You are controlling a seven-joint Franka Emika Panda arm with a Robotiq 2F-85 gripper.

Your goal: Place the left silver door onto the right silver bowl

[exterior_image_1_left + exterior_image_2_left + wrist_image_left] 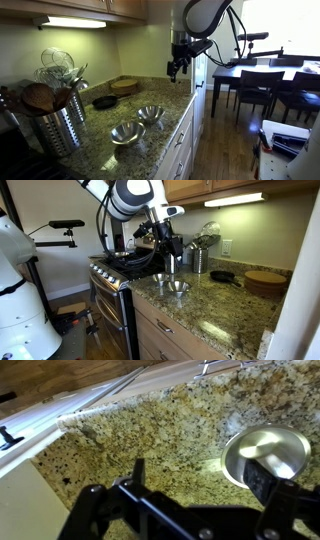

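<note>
Here, in an exterior view, cabinet doors show. The left bowl [127, 131] sits lower centre on the granite counter [95, 145], with the right bowl [151, 114] just beside it, up-right. The gripper [174, 72] hangs above both, further right, fingers spread and empty. The counter's edge runs close by on the right; overhead is open.

On the counter [100, 122], near bowl [127, 131] sits beside far bowl [151, 114].

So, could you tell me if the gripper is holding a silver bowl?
No: in an exterior view the nearer bowl and the farther bowl both sit on the counter, with the gripper hanging clear of them.
</note>
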